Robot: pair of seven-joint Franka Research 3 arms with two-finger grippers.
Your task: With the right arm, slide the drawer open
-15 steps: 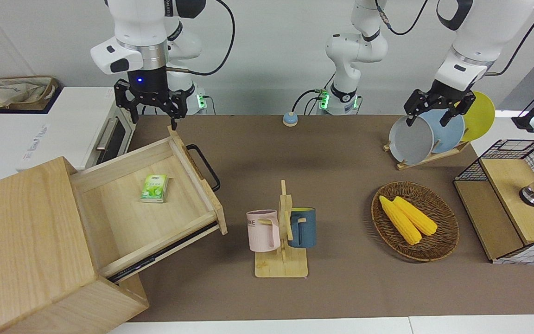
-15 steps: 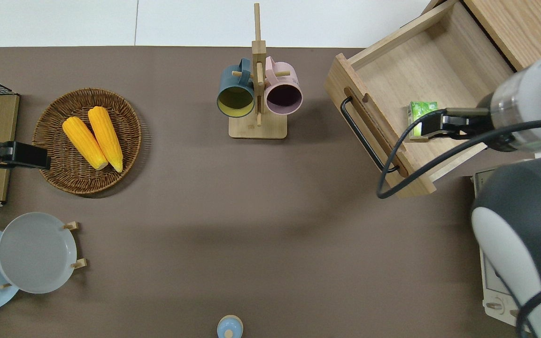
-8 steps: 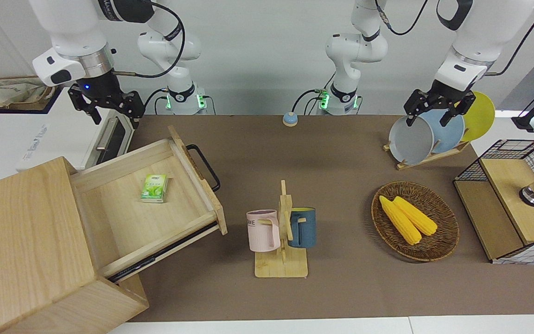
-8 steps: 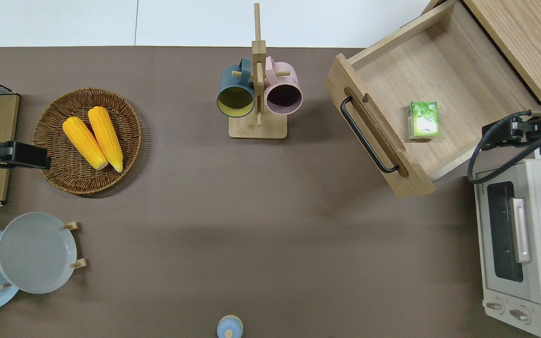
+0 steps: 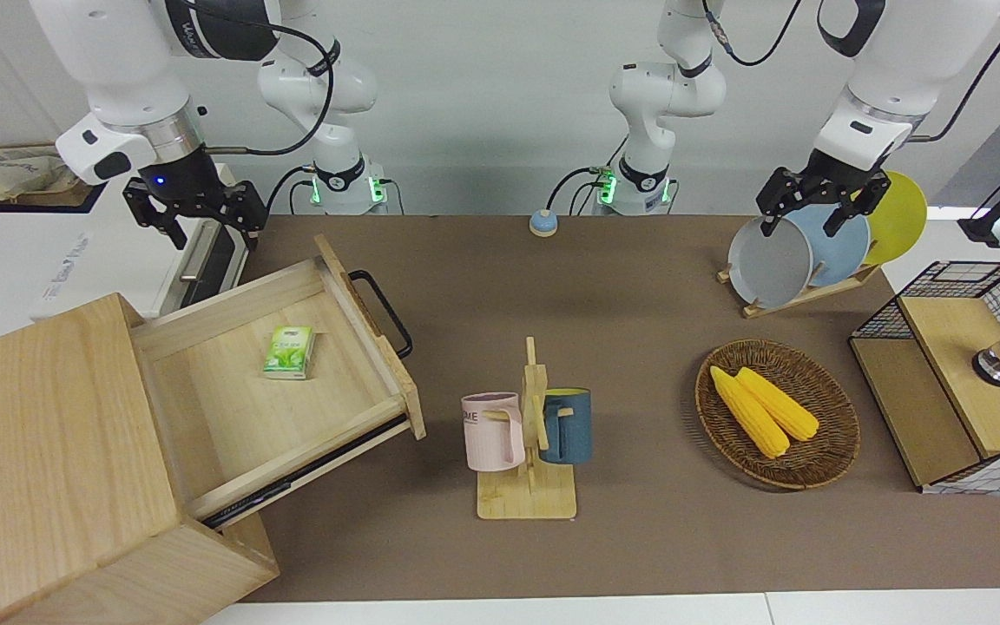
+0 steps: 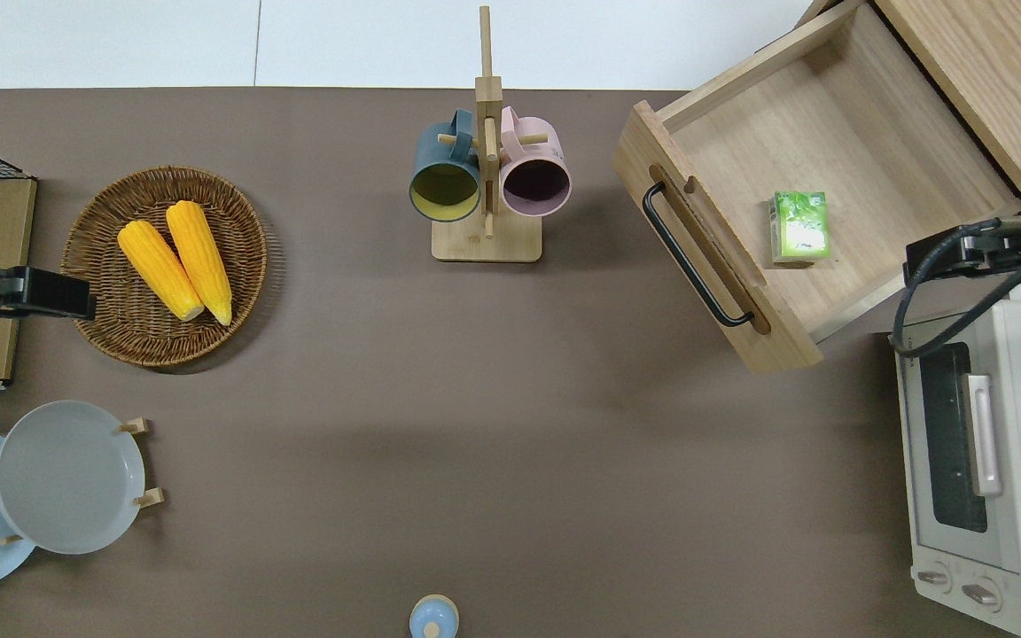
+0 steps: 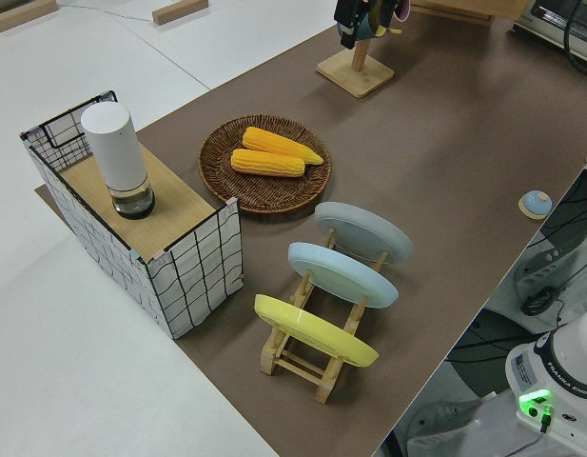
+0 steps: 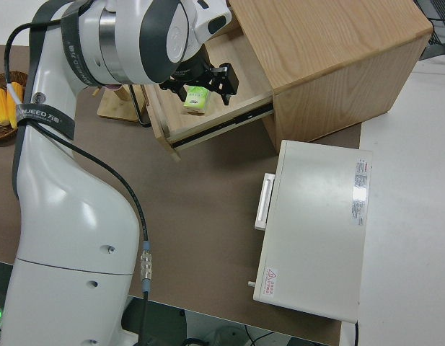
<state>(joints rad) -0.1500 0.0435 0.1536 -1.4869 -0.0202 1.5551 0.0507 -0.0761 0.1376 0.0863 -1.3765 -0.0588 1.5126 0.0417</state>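
The drawer (image 5: 283,382) stands pulled well out of the large wooden box (image 5: 49,469) at the right arm's end of the table, its black bar handle (image 5: 383,312) facing the mug stand (image 5: 528,434). A small green packet (image 5: 289,351) lies on the drawer floor. The right gripper (image 5: 194,214) hangs in the air with fingers spread apart and nothing between them, over the gap between the drawer and the white toaster oven (image 6: 989,461). The left arm is parked.
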